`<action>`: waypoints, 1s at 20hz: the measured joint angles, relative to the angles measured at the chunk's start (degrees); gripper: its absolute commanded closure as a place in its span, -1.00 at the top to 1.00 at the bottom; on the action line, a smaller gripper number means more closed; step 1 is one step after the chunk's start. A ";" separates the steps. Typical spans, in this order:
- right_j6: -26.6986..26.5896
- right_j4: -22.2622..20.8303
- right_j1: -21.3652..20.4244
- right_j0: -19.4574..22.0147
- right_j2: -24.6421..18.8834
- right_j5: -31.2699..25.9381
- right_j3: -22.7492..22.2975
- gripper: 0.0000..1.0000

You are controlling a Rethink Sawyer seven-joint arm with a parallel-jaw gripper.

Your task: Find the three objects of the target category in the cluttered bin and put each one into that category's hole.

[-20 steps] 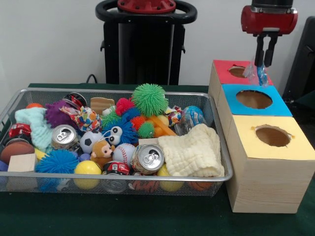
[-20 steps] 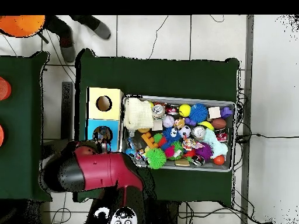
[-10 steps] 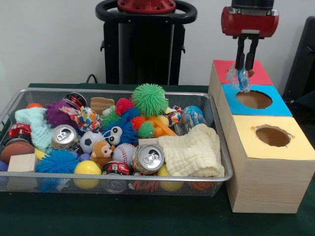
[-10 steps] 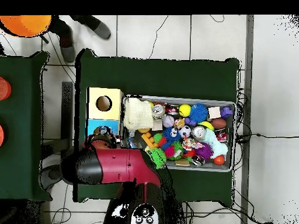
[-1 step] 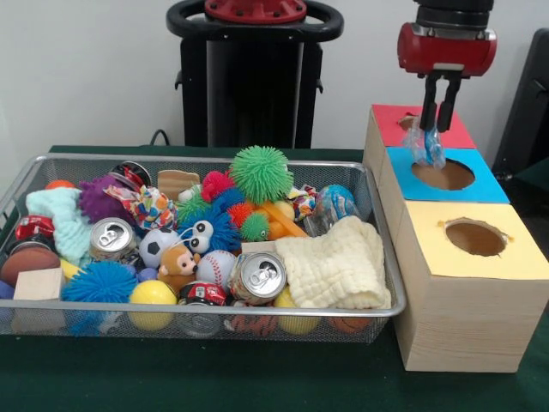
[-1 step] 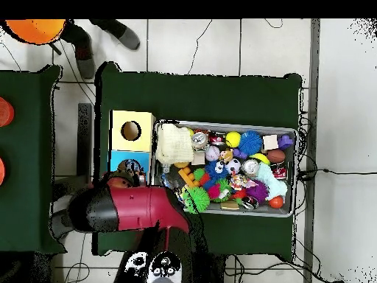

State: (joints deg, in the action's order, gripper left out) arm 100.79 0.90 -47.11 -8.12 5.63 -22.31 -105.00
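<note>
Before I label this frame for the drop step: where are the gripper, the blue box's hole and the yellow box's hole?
gripper [image 5: 438, 129], front view, between its fingertips, on the crinkly wrapper it holds.
blue box's hole [image 5: 443, 175], front view, dark opening's middle.
yellow box's hole [image 5: 474, 236], front view, opening's middle.
</note>
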 measured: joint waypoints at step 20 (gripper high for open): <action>0.00 0.24 14.38 -0.13 -0.29 15.30 1.91 1.00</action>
State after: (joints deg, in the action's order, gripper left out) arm 100.79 1.13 -32.73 -8.25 5.34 -7.01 -103.09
